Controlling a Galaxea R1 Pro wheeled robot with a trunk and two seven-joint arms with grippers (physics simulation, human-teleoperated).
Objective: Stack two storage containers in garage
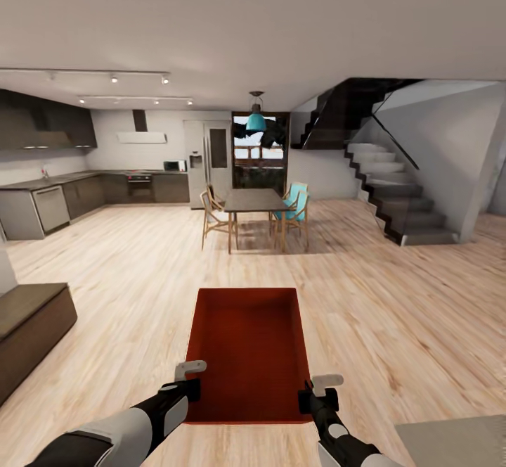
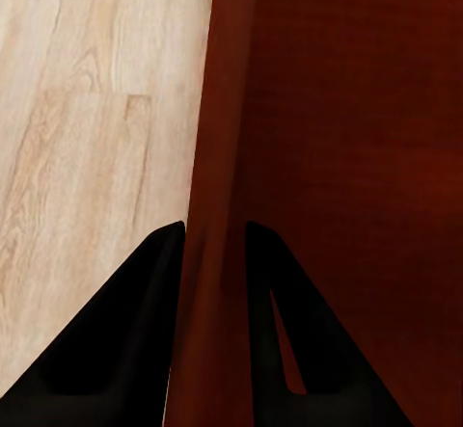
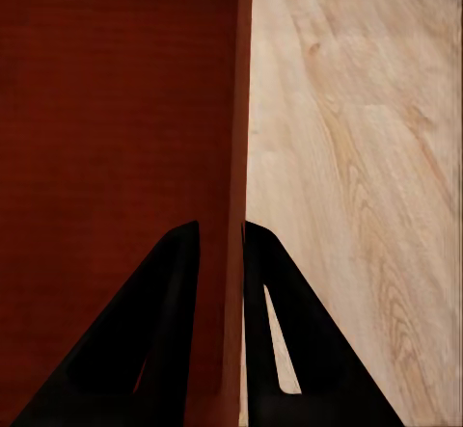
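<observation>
One orange-red storage container (image 1: 249, 354) hangs level in front of me above the light wood-plank floor, open side up and empty. My left gripper (image 1: 187, 389) is shut on its left wall near the close corner; in the left wrist view the two black fingers (image 2: 145, 321) pinch that wall (image 2: 217, 157) of the storage container. My right gripper (image 1: 316, 400) is shut on the right wall, and the right wrist view has the black fingers (image 3: 280, 331) clamped on the thin red wall (image 3: 236, 157) of the storage container.
A dining table (image 1: 254, 202) with wooden and teal chairs stands ahead. A kitchen counter (image 1: 84, 193) runs along the left, a dark staircase (image 1: 393, 193) rises on the right. A low dark bench (image 1: 31, 319) sits close on my left, a grey surface (image 1: 457, 442) at lower right.
</observation>
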